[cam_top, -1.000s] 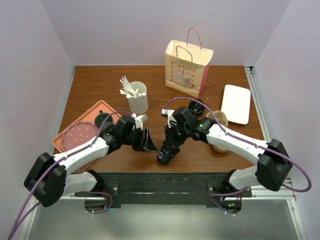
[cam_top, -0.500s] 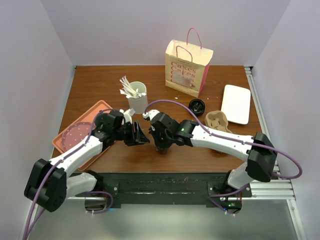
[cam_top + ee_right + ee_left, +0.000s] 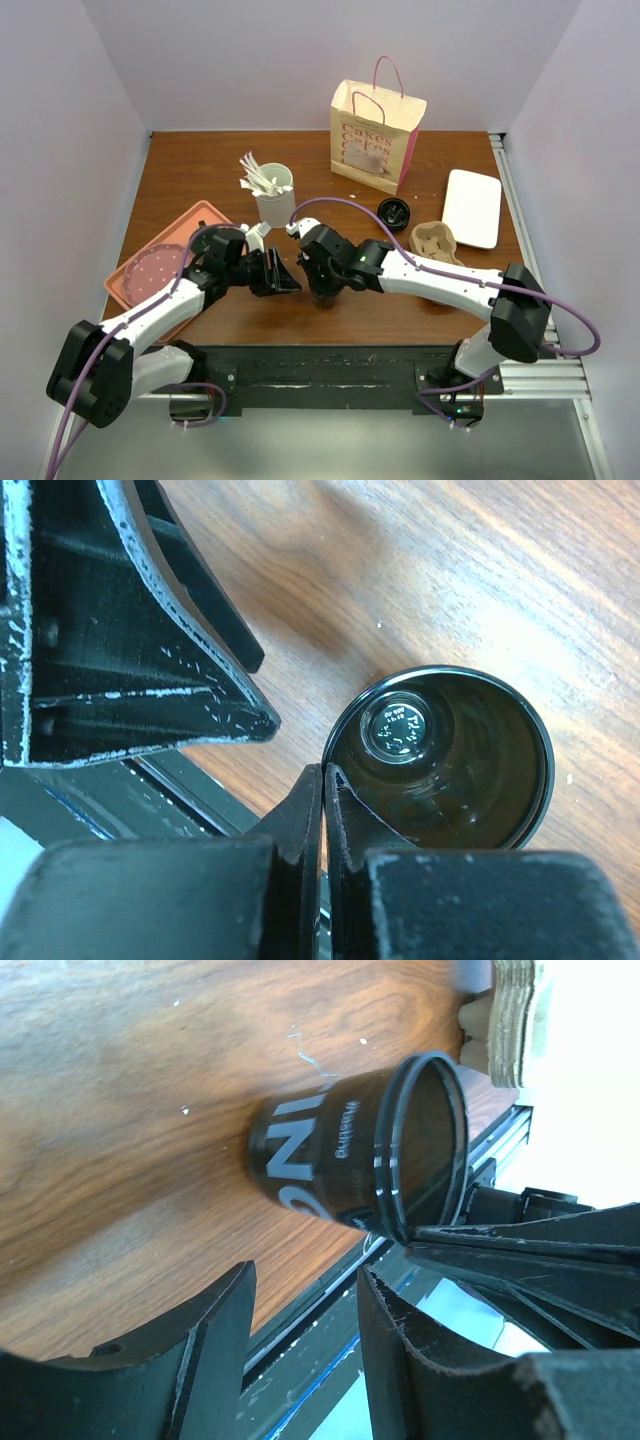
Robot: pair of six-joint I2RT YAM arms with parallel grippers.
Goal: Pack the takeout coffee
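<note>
The takeout coffee cup is a small black paper cup with pale lettering. It stands open, with no lid on, near the table's front edge. My right gripper is shut on its rim, one finger inside and one outside; the right wrist view shows this pinch on the cup. My left gripper is open and empty just left of the cup. In the left wrist view its gripper sits apart from the cup. A round black lid lies on the table.
A tan pulp cup carrier and a white tray sit at the right. A paper bag stands at the back. A white cup of stirrers stands behind the grippers. An orange tray holds a pink plate at the left.
My right arm has swung left and carried the cup slightly back from the front edge. My left gripper has drawn back a little to the left.
</note>
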